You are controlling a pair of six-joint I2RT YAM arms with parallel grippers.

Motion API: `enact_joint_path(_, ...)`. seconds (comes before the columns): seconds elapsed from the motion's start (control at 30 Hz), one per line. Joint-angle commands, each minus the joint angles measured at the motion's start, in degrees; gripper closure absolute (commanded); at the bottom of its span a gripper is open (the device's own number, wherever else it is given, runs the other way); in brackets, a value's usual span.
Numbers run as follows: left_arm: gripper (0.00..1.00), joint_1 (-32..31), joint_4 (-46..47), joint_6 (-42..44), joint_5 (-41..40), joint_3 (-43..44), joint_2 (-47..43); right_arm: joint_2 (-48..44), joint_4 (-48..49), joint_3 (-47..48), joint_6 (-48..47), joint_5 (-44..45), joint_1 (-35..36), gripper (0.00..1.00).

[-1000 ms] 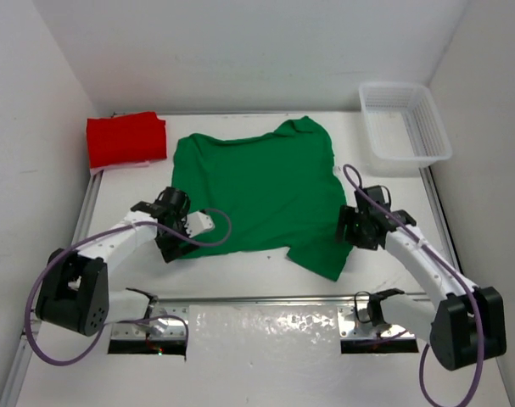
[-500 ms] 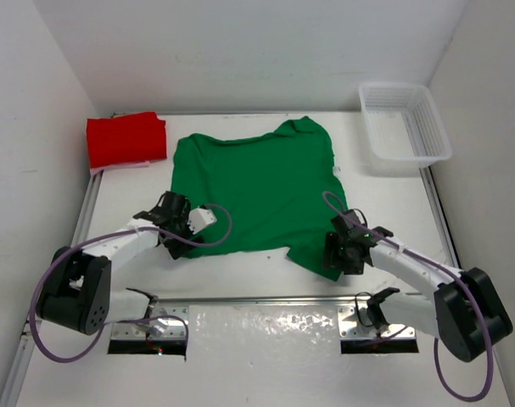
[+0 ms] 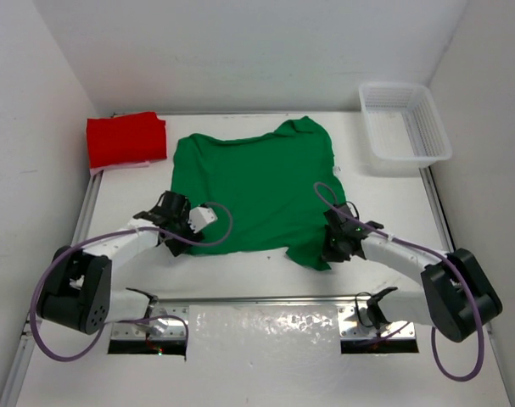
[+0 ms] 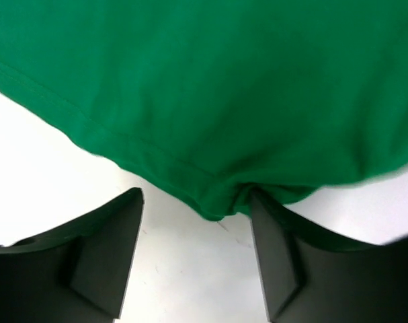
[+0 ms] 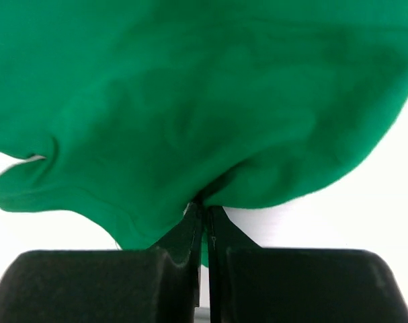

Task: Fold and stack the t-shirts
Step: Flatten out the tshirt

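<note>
Green t-shirt (image 3: pixel 253 191) lies spread flat at bench (image 3: pixel 240 273) ctr. Collar points twd the right and hem twd the left. Long axis runs left-to-right w/ a slight tilt. Its near-right corner is bunched. Red t-shirt (image 3: pixel 125 140) sits folded in the far-left corner, long side along the far edge, apart from the green one.

Hem's near-left corner lies b/w the fingers of the left tool (image 4: pixel 195 200). That tool is released: jaws apart, one each side of a small cloth fold, one finger just touching it. Right tool (image 5: pixel 204 214) is clenched on the green t-shirt's near-right edge, cloth pinched b/w closed fingertips.

Bare bench shows along the near edge and on both sides of the shirt.

White mesh basket (image 3: pixel 407 158) stands in the far-right corner, apart from the shirt. Only its own floor and walls show inside.
</note>
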Motion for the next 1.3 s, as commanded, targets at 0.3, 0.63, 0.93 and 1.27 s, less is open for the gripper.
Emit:
enact_joint_path(0.3, 0.23, -2.5, -26.1, 6.8, 10.6, 10.2, -2.1, -0.5, 3.0, -3.4, -1.7, 0.5, 0.3, 1.0)
enact_joint_path(0.63, 0.5, -2.5, -5.2, 3.2, -7.0, -1.6, 6.7, -3.1, 1.3, -2.2, -4.9, 0.9, 0.3, 1.0)
enact_joint_path(0.93, 1.0, -2.6, -9.2, -0.9, -0.2, 1.8, 4.6, -1.2, -3.8, -1.5, -8.2, -0.5, 0.5, 0.67)
enact_joint_path(1.27, 1.0, -2.7, -9.2, -1.6, -0.9, 1.2, 4.7, -4.4, 2.1, -2.1, -6.1, -1.0, 1.6, 0.1)
